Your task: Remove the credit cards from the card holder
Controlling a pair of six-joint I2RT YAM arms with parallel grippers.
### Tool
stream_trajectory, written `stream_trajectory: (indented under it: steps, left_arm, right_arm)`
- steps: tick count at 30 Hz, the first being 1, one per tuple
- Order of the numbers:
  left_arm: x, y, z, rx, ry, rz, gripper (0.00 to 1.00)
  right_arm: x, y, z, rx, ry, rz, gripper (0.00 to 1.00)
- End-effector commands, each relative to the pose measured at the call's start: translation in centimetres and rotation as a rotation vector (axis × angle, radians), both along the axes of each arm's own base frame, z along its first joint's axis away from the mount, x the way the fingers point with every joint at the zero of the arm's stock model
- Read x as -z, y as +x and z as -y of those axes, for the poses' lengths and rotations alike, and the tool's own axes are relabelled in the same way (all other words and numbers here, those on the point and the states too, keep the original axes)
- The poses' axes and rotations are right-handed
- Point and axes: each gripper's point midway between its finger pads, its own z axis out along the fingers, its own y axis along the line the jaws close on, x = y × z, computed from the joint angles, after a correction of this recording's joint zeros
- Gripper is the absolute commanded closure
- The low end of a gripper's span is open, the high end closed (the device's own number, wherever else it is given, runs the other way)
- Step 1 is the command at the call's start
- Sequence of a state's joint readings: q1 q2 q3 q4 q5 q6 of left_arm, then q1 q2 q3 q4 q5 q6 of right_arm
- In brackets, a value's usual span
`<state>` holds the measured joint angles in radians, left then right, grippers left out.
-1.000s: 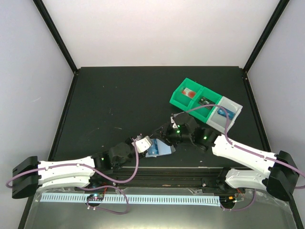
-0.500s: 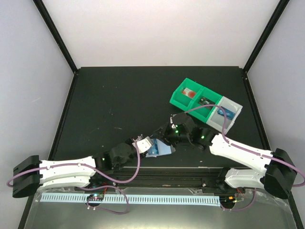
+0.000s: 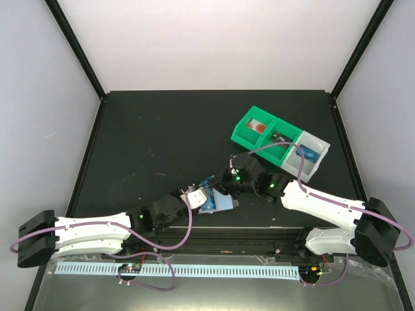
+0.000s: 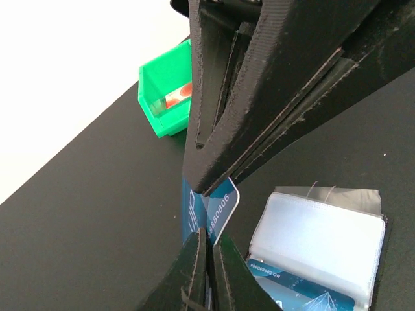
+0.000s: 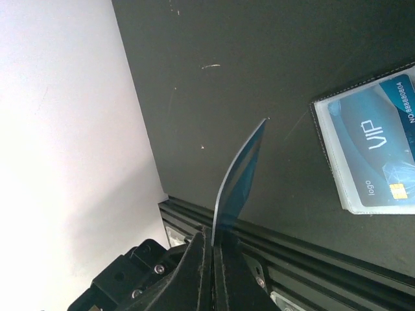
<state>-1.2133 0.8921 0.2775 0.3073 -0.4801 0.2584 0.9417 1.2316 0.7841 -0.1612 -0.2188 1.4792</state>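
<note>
Extraction step in hand, by our judgement.

Top view: card holder (image 3: 220, 204) lies flat on the surface (image 3: 162, 129) near the front edge. The left arm (image 3: 91, 233) and right arm (image 3: 324, 204) converge over it. A blue credit card (image 3: 207, 180) stands clear just beside it. The state of the fingers is unreadable from here.

Left wrist view: left fingers (image 4: 192, 262) are drawn nearly together beneath that card, and we cannot tell whether they grip it. A remaining card (image 4: 292, 288) sits inside the holder.

Right wrist view: right fingers (image 5: 194, 272) are clamped on the credit card, which bows upward, free of the holder.

Next move, we judge: carry this card to the tray (image 3: 249, 144), release it, then return for the remaining card with the holder pinned.
</note>
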Motion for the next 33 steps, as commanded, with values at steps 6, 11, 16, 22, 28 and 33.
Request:
stream_trajectory:
  steps: [6,11,16,22,28,33]
  left_arm:
    - [-1.5,0.0,-0.2,-0.058,-0.11,-0.094,0.63]
    - [-1.0,-0.5,0.2,-0.043,-0.169,-0.184,0.38]
    - [-1.1,-0.5,0.3,-0.05,-0.254,-0.277,0.03]
    - [-1.3,-0.7,-0.1,-0.035,-0.393,-0.428,0.01]
    - [-1.0,-0.6,-1.2,-0.021,-0.553,-0.559,0.01]
    - [-0.1,0.0,-2.4,-0.014,-0.695,-0.692,0.01]
  right_arm:
    - [0.6,2.3,1.1,0.01,-0.099,0.23,0.99]
    - [1.4,3.9,2.7,0.019,-0.192,0.349,0.99]
    - [0.4,4.1,2.2,-0.101,-0.146,0.513,0.99]
    - [-0.1,3.9,3.7,-0.155,-0.103,0.603,0.99]
    - [-0.9,5.4,7.2,-0.152,-0.114,0.677,0.99]
    - [-1.7,8.0,10.9,-0.12,-0.157,0.681,0.99]
